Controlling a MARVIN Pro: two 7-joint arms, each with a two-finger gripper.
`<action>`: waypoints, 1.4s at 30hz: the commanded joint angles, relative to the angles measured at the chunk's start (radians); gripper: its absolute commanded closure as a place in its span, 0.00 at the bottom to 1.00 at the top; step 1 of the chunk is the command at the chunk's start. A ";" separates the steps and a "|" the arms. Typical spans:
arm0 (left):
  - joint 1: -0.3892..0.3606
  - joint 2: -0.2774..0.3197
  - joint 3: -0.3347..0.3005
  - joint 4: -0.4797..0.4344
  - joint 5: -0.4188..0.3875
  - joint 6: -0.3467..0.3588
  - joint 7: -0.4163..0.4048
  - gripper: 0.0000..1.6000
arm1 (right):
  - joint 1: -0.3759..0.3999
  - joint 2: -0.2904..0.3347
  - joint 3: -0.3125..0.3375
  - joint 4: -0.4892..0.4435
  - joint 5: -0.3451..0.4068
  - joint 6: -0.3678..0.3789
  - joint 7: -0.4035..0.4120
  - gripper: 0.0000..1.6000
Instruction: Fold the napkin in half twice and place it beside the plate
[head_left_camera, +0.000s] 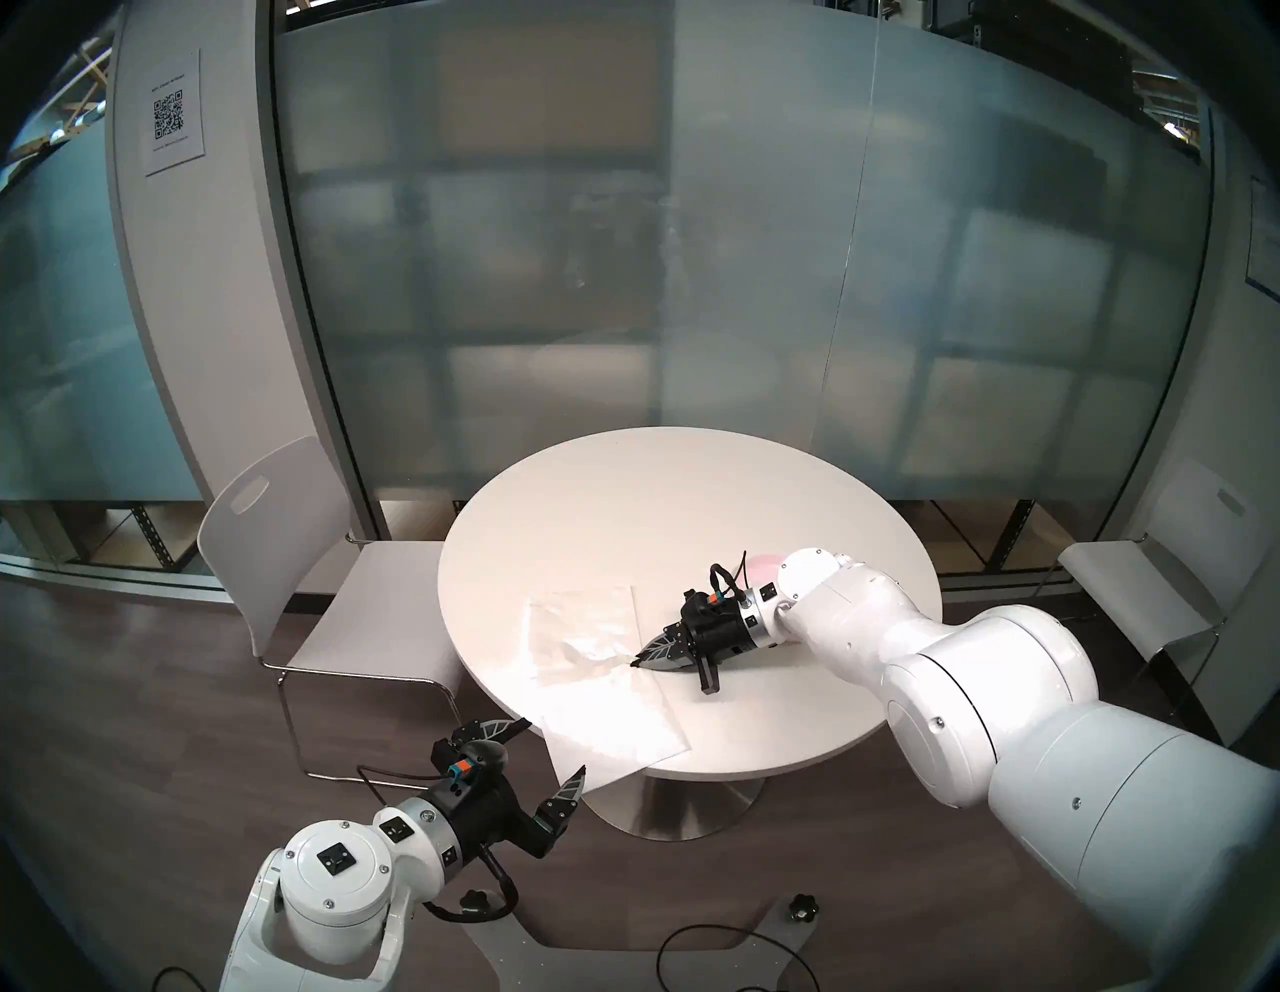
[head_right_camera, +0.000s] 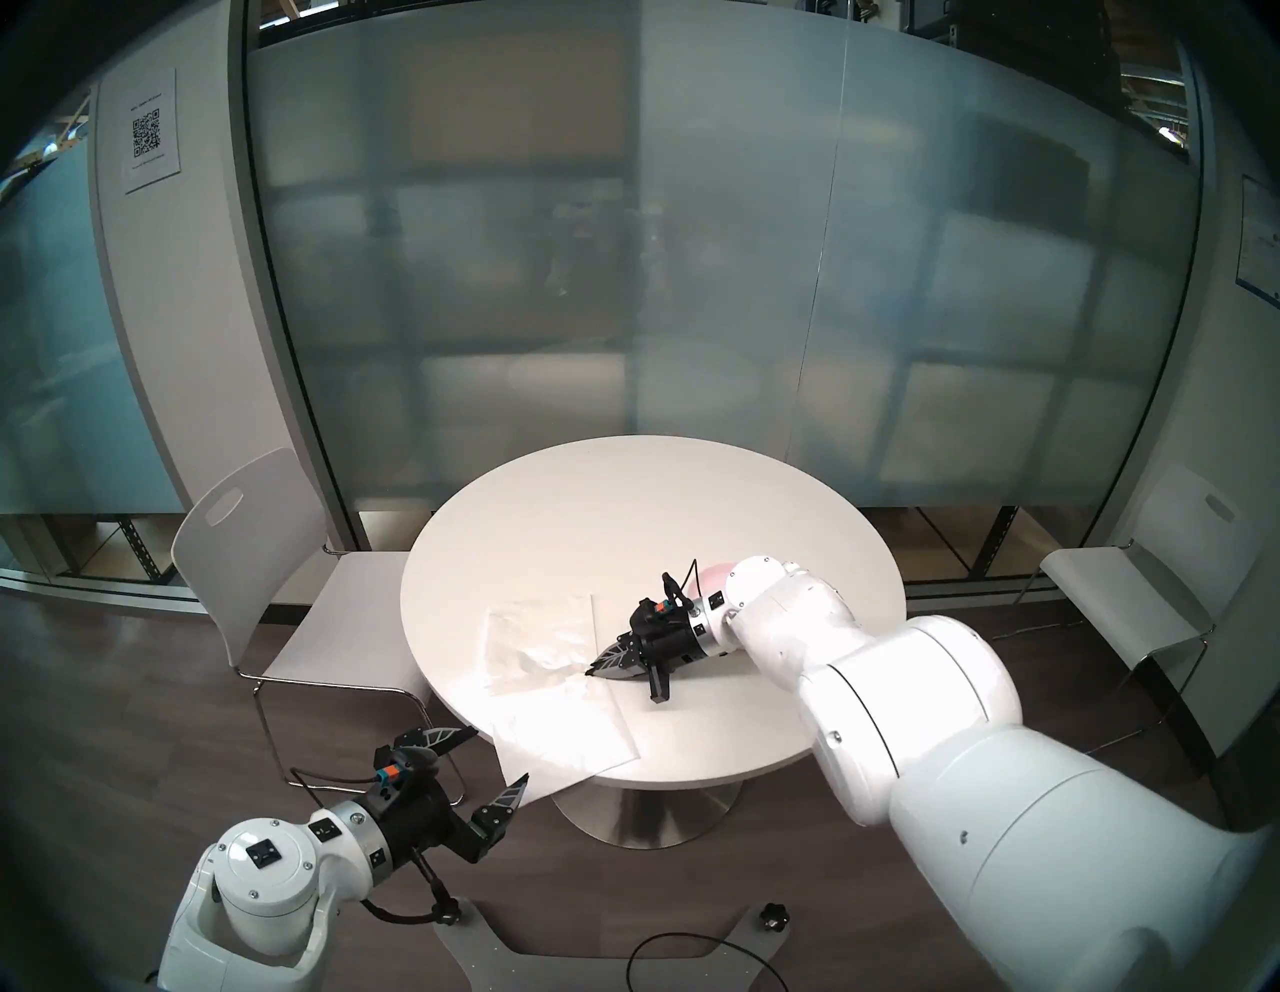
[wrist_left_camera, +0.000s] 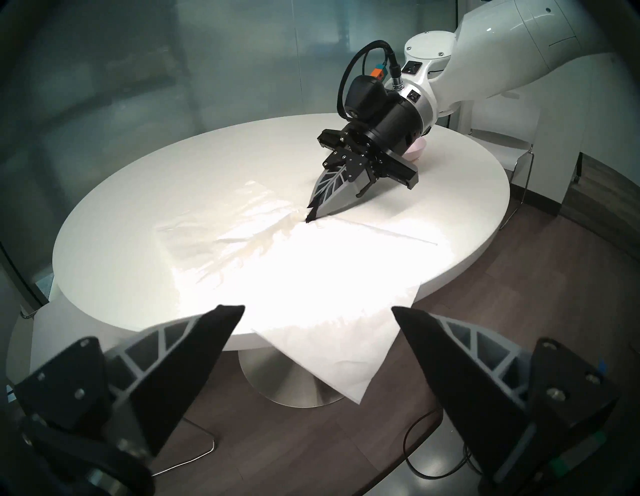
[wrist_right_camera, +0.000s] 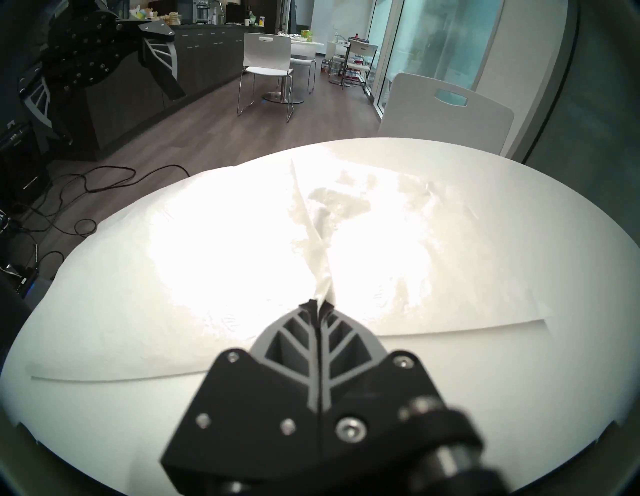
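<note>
Right gripper (head_left_camera: 636, 663), black with leaf-ribbed grey fingers, low over the round white tabletop (head_left_camera: 692, 499), pinched tight on a raised ridge of the thin white crinkled paper napkin (head_left_camera: 602, 700). Fingertips pressed together in the right wrist view, a narrow pleat of paper rising straight out from between them (wrist_right_camera: 320, 298). Creases fanning away from the pinch point across the sheet.

Ahead of the right fingertips: napkin spread open, mostly flat, glare washing out the middle. Far part lying on the tabletop; near corner past the table edge, drooping in air toward the left gripper. One long straight edge running out to the side of the pinch, flat on the surface.

Behind the right gripper, close against the wrist: small round pale pink plastic plate (head_left_camera: 762, 564), mostly hidden by the white arm; only a sliver of rim seen. In the left wrist view, the same plate (wrist_left_camera: 417, 150) peeking out beneath the black wrist body. Contact between plate and arm not determinable.

Left gripper (head_left_camera: 550, 755) off the table, below and outside its near edge, fingers spread wide, holding nothing. In the left wrist view, hanging napkin corner (wrist_left_camera: 346, 353) between the two dark fingers (wrist_left_camera: 194, 350), apart from both. One fingertip near the paper's edge in the head views, touching not clear.

White plastic chair (head_left_camera: 277, 554) with chrome legs beyond the left gripper, beside the table. Dark wood-look floor (head_left_camera: 138, 727) beneath.
</note>
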 joint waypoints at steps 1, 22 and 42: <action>-0.002 -0.001 -0.012 0.003 0.011 -0.034 0.025 0.00 | 0.027 0.018 0.035 -0.008 0.037 -0.026 0.067 1.00; -0.009 0.001 -0.015 0.051 0.035 -0.065 0.039 0.00 | 0.050 0.037 0.139 0.018 0.153 -0.026 0.052 1.00; -0.025 -0.005 0.011 0.085 0.036 -0.065 0.051 0.00 | 0.072 0.080 0.298 0.018 0.301 0.100 0.161 1.00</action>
